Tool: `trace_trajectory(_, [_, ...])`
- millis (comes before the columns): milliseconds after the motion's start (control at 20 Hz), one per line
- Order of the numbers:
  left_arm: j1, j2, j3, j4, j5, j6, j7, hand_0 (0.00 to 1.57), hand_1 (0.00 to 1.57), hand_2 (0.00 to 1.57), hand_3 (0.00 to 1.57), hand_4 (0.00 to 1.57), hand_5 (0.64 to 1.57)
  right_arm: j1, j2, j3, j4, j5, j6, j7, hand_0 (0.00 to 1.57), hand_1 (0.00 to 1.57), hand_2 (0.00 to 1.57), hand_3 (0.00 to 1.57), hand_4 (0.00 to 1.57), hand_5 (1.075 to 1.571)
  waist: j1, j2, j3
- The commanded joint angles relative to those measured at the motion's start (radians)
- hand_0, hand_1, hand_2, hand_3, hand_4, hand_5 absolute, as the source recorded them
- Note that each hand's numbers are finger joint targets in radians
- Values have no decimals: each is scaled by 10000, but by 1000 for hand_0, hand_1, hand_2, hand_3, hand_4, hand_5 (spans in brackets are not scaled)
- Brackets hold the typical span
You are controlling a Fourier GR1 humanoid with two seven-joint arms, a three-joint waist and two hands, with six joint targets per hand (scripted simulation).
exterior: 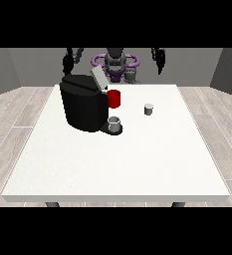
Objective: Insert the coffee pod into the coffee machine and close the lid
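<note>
You see the coffee pod [148, 109] upright on the white table [137, 164], apart from the black coffee machine [85, 107], whose lid [98, 78] is tilted open. A grey cup [115, 124] sits on its base, the red pod holder above. Both hands, at the view's left [67, 62] and right [159, 59], hang raised near the robot; you cannot tell their finger state.

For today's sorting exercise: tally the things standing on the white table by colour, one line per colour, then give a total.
Black: 1, the coffee machine
Grey: 2, the coffee pod and the grey cup at the machine's base
Total: 3
</note>
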State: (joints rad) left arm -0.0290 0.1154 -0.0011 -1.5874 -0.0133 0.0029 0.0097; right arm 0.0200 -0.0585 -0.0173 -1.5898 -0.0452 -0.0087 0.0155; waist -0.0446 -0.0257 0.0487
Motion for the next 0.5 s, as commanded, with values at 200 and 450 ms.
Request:
trace_trajectory(200, [578, 750, -787, -261, -982, -854, -671, 0, 0, 0, 0, 0, 1571, -33, -381, -334, 346, -85, 201, 191, 0, 0, 0, 0, 0, 1571, 507, -193, -486])
trace_trajectory(450, [79, 1580, -733, 436, -1600, -1359, -1780, 0, 0, 0, 0, 0, 1571, -565, -552, -396, 378, 1535, -1186, -367, 0, 0, 0, 0, 0, 1571, 235, 390, -490])
